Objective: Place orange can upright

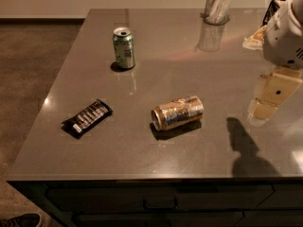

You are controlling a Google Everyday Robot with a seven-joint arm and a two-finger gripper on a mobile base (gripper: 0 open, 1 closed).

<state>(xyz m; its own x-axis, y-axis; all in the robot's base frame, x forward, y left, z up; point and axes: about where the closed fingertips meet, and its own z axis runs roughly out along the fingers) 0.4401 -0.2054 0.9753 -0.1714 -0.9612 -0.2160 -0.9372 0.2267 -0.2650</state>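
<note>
Mid-tabletop [189, 70], orange can [177, 112] lying on its side, green can [124, 48] upright back-left, black snack bar [86, 117] front-left, gripper [262, 109] hovering at right edge, well apart from orange can, open and empty

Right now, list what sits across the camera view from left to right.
dark snack bar → green can → orange can, lying on its side → silvery cup at the back → gripper, hovering at far right.
</note>
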